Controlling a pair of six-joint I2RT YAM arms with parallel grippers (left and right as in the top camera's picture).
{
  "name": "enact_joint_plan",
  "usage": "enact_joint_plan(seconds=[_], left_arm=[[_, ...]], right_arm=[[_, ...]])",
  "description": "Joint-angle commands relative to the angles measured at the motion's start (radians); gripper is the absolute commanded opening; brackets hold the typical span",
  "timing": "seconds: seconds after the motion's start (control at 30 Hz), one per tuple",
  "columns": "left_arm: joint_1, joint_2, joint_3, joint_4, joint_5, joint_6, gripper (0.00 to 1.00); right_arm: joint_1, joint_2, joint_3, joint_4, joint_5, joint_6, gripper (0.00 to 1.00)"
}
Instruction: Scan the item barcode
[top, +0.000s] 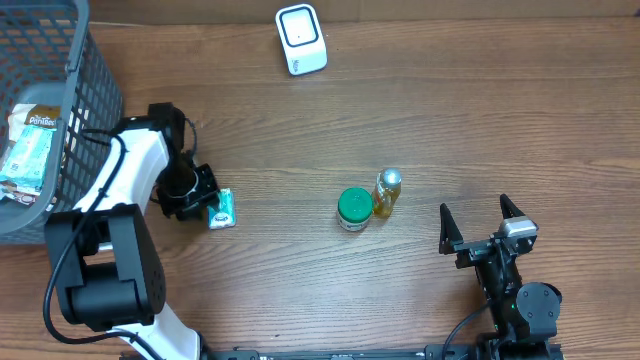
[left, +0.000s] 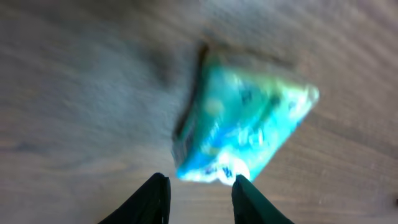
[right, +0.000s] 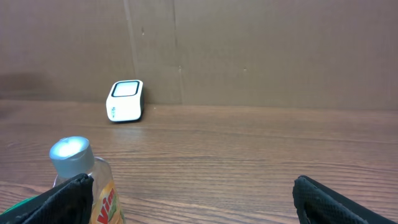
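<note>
Where the left wrist camera looks down past its own two dark fingers (left: 155, 199), we find the left gripper (left: 201, 180) right at the lower end of a teal packet (left: 242, 124), the task's item. That view is blurred. The packet looks tilted on the wood, its near corner sitting at the narrow gap between the fingertips, and we cannot tell whether the fingers are pinching it or merely touching it. From overhead, we see this packet lying on the wooden table (top: 500, 120) just beside the gripper, on the table's left half, between the grey basket (top: 98, 90) and a green-lidded jar (top: 352, 208). The basket stands at the top left corner and holds a few flat packets (top: 28, 150). Touching the jar, or just beside it, is a yellow bottle (top: 387, 192) with a silver cap. The white barcode scanner (top: 300, 38) sits at the far edge of the table, well apart from the teal packet. Near the front edge on the right, the right gripper (top: 478, 218) has its fingers spread wide, released, with the bottle and jar near it on its left. In its own wrist view the scanner stands upright against a brown cardboard wall (right: 261, 50)
</note>
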Motion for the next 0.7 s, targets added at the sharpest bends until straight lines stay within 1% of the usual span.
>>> enact_joint_plan(seconds=[0.0,0.2,0.3,0.33,0.37,0.4,0.43,0.53,0.67], left_arm=[[0.002,-0.032,-0.032,0.035,-0.003,0.037,0.37],[0.001,-0.032,-0.11,0.148,0.02,0.037,0.36],[0.001,-0.032,-0.13,0.168,0.027,0.037,0.34],[0.001,-0.032,-0.132,0.168,0.024,0.037,0.3],[0.001,-0.032,-0.132,0.168,0.024,0.043,0.22],[0.001,-0.032,-0.132,0.168,0.024,0.045,0.09],[0.001,-0.032,-0.132,0.168,0.024,0.045,0.04],[0.001,-0.035,-0.113,0.156,0.03,0.063,0.04],[-0.006,-0.063,-0.024,0.116,0.023,0.085,0.04]], right_arm=[[-0.002,-0.008,-0.011,0.004,0.002,-0.005,1.0],[-0.002,-0.008,-0.011,0.005,0.001,-0.005,1.0],[-0.002,-0.008,-0.011,0.005,0.001,-0.005,1.0],[-0.002,-0.008,-0.011,0.004,0.001,-0.005,1.0],[-0.002,-0.008,-0.011,0.004,0.002,-0.005,1.0],[-0.002,-0.008,-0.011,0.004,0.001,-0.005,1.0],[-0.002,-0.008,-0.011,0.005,0.002,-0.005,1.0],[-0.002,-0.008,-0.011,0.004,0.001,-0.005,1.0],[-0.002,-0.008,-0.011,0.004,0.001,-0.005,1.0]])
